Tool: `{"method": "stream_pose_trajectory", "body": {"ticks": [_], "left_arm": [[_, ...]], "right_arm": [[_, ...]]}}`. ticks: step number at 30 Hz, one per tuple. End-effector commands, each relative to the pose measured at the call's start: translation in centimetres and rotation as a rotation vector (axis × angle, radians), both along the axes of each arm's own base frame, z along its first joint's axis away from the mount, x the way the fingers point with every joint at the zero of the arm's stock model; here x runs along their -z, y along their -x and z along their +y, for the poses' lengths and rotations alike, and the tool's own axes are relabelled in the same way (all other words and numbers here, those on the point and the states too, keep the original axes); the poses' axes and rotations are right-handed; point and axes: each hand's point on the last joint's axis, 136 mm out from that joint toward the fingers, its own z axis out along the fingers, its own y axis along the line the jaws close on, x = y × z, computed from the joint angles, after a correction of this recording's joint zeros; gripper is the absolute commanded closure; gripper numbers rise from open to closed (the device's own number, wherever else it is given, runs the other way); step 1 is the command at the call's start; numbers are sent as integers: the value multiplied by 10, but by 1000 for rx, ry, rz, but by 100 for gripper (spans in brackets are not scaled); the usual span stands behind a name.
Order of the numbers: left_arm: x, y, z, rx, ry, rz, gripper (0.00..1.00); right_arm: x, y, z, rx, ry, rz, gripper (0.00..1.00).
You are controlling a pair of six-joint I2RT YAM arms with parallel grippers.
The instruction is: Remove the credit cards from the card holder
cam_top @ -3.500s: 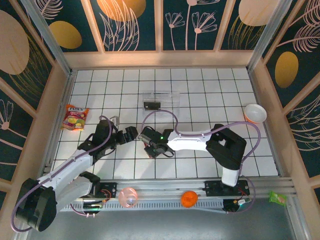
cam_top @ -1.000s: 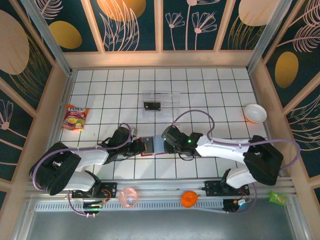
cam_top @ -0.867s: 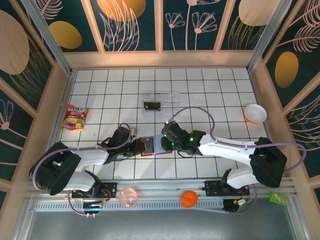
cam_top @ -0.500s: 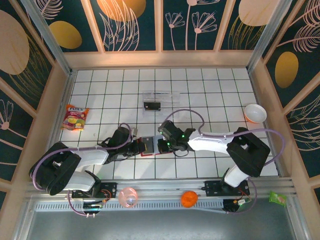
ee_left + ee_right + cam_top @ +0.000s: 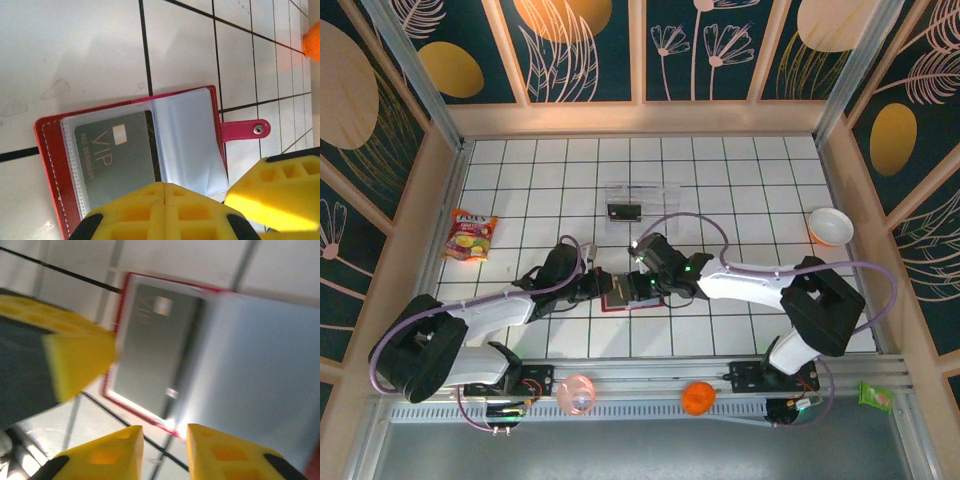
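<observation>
Over the last second the right pincer (image 5: 164,434) has moved left over the wallet, towards the card. The left arm has shifted its elbow but kept its tip at the wallet's left edge. The wallet has stayed flat and open, near the front middle of the table between the 2 arms. This suggests the opening is finished and the pull is the step in hand. The grey VIP card (image 5: 117,160) is not yet out and lies mostly inside the clear left pocket. The left pincer (image 5: 163,192) has its 2 fingers pressed together over the wallet's near edge, seemingly pinning it. I cannot tell whether any cover is nipped between them. The right pincer's fingers stand a narrow gap apart at the wallet's edge beside the card, with nothing between them.
</observation>
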Motion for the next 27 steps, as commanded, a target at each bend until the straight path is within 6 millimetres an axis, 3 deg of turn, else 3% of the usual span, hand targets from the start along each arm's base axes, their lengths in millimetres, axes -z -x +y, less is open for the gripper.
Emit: {"method": "stream_pose_trajectory", "body": {"ticks": [1,12,27], "left_arm": [[10,1,9,-13,-64,4,100],[16,1,14,-27,-91,1,100],[13,3,15,-24,-85,-2,100]], "right_arm": [[1,0,21,-57,-61,50,67],[27,-21,14,44,-6,77,69],[47,-23,12,72,47,88,70]]}}
